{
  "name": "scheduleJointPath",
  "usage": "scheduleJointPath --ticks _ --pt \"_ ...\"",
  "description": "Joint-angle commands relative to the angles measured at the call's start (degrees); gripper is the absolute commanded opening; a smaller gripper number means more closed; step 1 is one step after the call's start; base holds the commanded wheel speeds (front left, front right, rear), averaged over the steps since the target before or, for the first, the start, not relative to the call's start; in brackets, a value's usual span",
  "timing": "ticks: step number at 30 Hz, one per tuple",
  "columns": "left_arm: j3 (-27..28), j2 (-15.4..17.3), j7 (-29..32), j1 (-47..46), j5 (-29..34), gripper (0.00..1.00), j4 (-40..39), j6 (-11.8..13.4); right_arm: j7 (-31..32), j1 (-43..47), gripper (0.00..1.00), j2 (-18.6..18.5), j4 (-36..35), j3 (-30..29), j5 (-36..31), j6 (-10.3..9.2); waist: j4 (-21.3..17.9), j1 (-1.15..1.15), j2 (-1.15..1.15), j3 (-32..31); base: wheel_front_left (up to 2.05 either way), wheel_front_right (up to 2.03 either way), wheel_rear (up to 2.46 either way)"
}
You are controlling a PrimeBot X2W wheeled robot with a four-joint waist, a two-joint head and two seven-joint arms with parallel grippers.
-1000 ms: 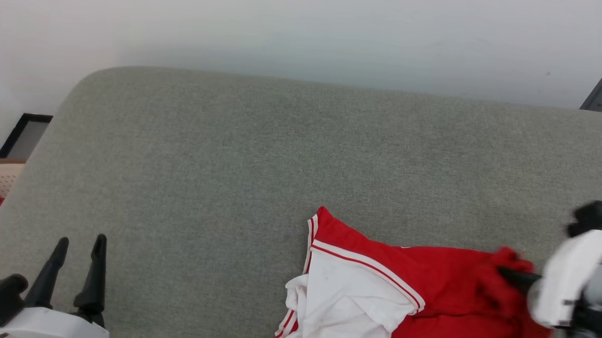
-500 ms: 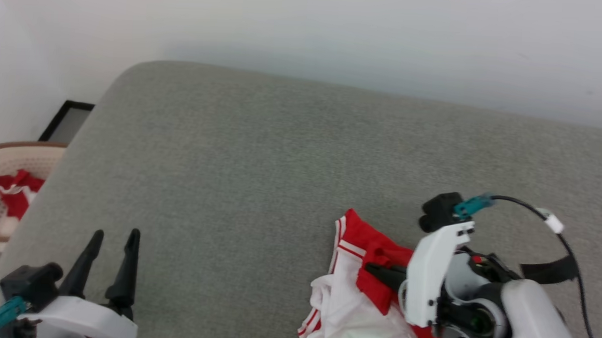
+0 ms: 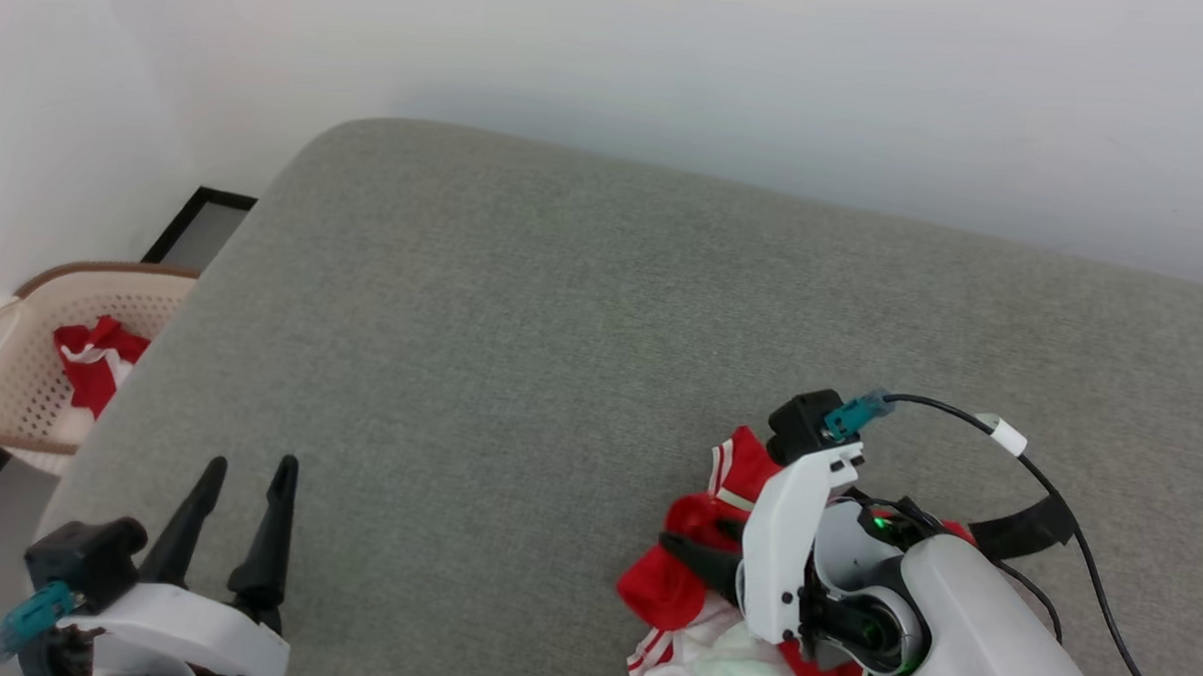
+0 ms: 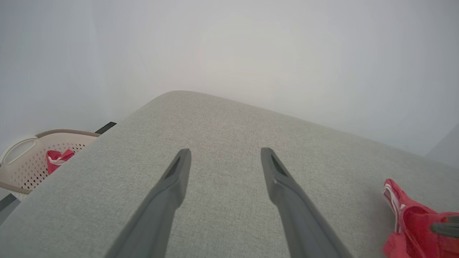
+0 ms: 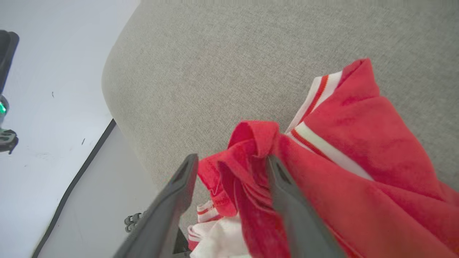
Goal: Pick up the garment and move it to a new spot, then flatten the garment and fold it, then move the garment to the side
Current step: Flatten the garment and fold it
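Garment (image 3: pixel 675 586): crumpled heap, red with white sleeve cloth and red-white stripe trim. It lies on the grey cushion (image 3: pixel 522 325) at the cushion's near edge, right of its middle. Lettering not visible.

Right end effector (image 5: pixel 231 161): over the cushion's near edge, on the heap. Fingers spread apart. A red fold of the garment bunches between them and leans against one finger. It is not pinched from both sides.

Left end effector (image 3: pixel 250 471): above the cushion's near left corner, fingers wide apart, nothing between them.

Beige basket (image 3: pixel 20 358): on the floor off the cushion's left side, red-and-white cloth (image 3: pixel 95 365) inside.
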Motion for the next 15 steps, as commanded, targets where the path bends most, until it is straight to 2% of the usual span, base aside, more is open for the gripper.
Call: scheduleJointPath --ticks 1,6,10,15 --pt "0.32 0.09 -0.30 0.39 -0.33 1.00 0.06 -0.07 -0.68 -0.84 1.00 0.07 -0.15 0.22 0.60 -0.09 -0.76 0.00 0.00 -0.32 0.00 0.00 0.00" --pt "1.05 0.44 -0.46 1.13 -0.25 1.00 -0.11 0.25 -1.53 -1.07 1.00 -0.08 -2.32 -0.08 1.61 -0.09 -2.64 0.00 0.00 -0.73 0.00 0.00 0.00" --pt "1.75 0.96 -0.54 1.63 -0.02 1.00 -0.59 0.36 -3.80 -0.11 1.00 -3.00 -6.63 -1.08 1.22 -0.08 -4.85 0.00 0.00 -0.98 0.00 0.00 0.00" --pt "2.81 1.55 -0.80 3.12 0.77 1.00 -1.63 1.08 -9.60 2.24 1.00 -7.36 -11.66 -3.38 0.09 -0.08 -8.36 0.00 0.00 -1.46 0.00 0.00 0.00"
